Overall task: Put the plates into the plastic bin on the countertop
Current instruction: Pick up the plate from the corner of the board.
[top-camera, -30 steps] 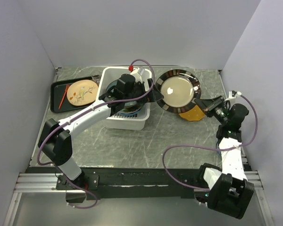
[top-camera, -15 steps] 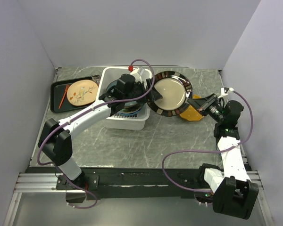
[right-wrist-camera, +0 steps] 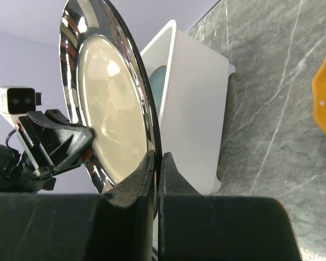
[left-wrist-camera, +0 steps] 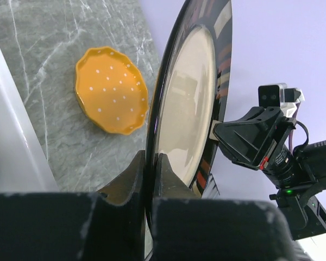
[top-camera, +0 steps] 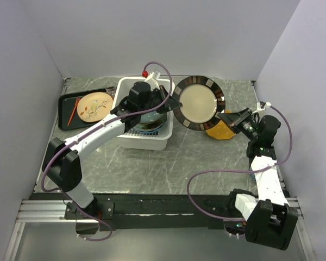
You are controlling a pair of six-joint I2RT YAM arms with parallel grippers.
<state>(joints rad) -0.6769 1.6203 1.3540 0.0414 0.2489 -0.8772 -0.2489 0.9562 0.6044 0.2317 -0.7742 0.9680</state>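
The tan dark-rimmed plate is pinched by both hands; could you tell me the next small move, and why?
Probably the right hand should open and withdraw: the left hand is also shut on the tan dark-rimmed plate, held aloft beside the plastic bin, so it alone can lower it in.

A small walled booth around a stone counter, as we see it from above.

We look down on a grey-green marbled countertop [top-camera: 174, 163] veined with thin white lines. Three plain, pale lavender-white panels close it in: a back wall [top-camera: 163, 32], a left wall [top-camera: 16, 81] and a right wall [top-camera: 307, 54], each meeting it at a straight seam. Along the near edge we find a black strip [top-camera: 141, 202] and an aluminium rail [top-camera: 41, 209], with a dull grey surface [top-camera: 163, 247] below. The light is soft and even, and shadows on the stone are faint.
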